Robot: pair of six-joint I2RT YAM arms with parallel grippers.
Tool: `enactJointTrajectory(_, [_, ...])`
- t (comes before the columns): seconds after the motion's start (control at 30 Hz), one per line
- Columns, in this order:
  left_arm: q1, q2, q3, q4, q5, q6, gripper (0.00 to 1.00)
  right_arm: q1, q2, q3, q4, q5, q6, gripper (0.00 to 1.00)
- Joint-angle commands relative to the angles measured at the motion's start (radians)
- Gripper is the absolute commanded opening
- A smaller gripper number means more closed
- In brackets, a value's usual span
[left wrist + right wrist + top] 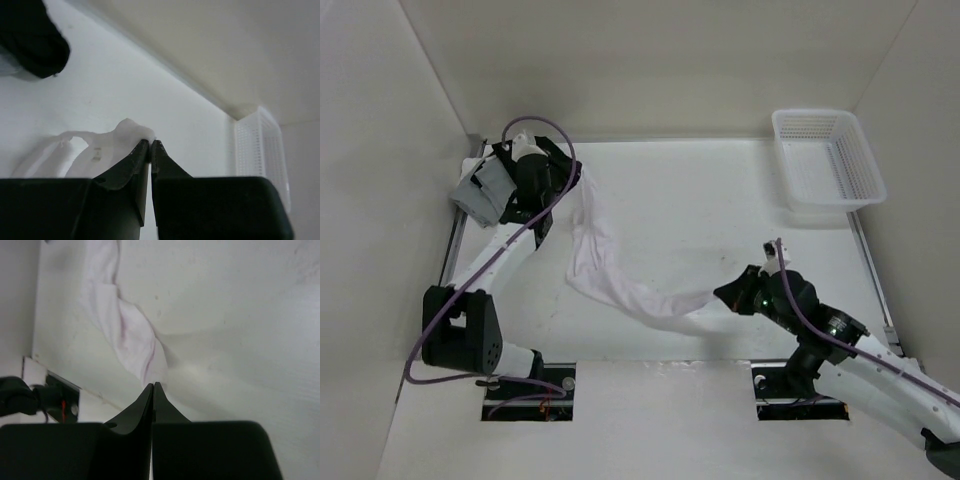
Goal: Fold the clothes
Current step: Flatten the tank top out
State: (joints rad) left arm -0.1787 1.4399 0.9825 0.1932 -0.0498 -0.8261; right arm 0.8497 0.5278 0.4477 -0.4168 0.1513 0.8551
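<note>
Shirt (610, 270) unfolded, bunched into a twisted strip across the desk (700, 200). Left jaws clamp its far end, right jaws pinch its near end. Every fold remains.

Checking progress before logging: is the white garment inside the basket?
No, the white garment stretches across the middle of the table, well apart from the white basket in the far right corner.
</note>
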Motion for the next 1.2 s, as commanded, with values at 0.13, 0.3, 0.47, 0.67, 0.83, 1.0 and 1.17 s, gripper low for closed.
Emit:
enactJointTrajectory(0.13, [-0.083,-0.323,0.067,0.092,-0.015,0.021,0.03,-0.136,0.075,0.04,0.033,0.046,-0.059,0.08])
enactJointTrajectory(0.3, [-0.187,-0.222,0.094,0.057,-0.042,0.038,0.03,-0.136,0.063,0.08,0.084,0.194,-0.071,0.37])
enactJointTrajectory(0.47, [-0.251,-0.072,0.153,0.058,-0.07,0.042,0.03,-0.013,0.226,0.151,0.252,0.199,-0.169,0.31])
enactJointTrajectory(0.67, [-0.244,-0.102,0.105,0.078,-0.082,0.058,0.04,-0.019,0.593,0.174,0.516,0.012,-0.238,0.08])
enactJointTrajectory(0.83, [-0.163,-0.162,-0.016,0.101,-0.105,0.024,0.04,-0.109,0.883,0.279,0.783,-0.166,-0.255,0.44])
enactJointTrajectory(1.0, [-0.071,-0.113,-0.048,0.138,-0.094,-0.044,0.05,-0.163,1.179,0.492,0.851,-0.233,-0.205,0.42])
enactJointTrajectory(1.17, [-0.057,-0.043,-0.021,0.167,-0.05,-0.065,0.05,-0.172,1.346,0.627,0.862,-0.2,-0.185,0.42])
